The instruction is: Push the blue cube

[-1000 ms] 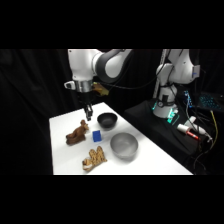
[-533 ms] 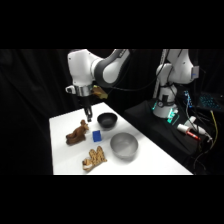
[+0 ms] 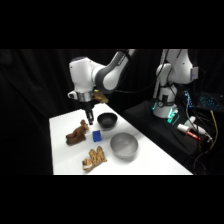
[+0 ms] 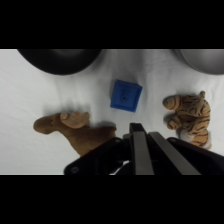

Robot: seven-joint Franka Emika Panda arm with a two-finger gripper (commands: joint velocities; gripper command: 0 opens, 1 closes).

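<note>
The blue cube [image 3: 97, 135] sits on the white table [image 3: 60, 150] between a brown camel figurine [image 3: 77, 133] and a grey bowl [image 3: 123, 146]. My gripper [image 3: 90, 119] hangs just above and behind the cube, close to the table, pointing down. In the wrist view the cube [image 4: 125, 95] lies a short way ahead of the gripper [image 4: 137, 132], whose fingers are pressed together and shut on nothing. They do not touch the cube.
A black bowl [image 3: 107, 120] stands behind the cube and shows at the wrist view's top left [image 4: 62, 60]. A striped tiger figurine [image 3: 94, 158] lies nearer the front edge. The camel [image 4: 75, 127] lies close beside the gripper. Cables and electronics [image 3: 192, 127] sit off the table at right.
The gripper has come down and shifted slightly right, now low behind the blue cube. The cube, figurines and bowls have not moved.
</note>
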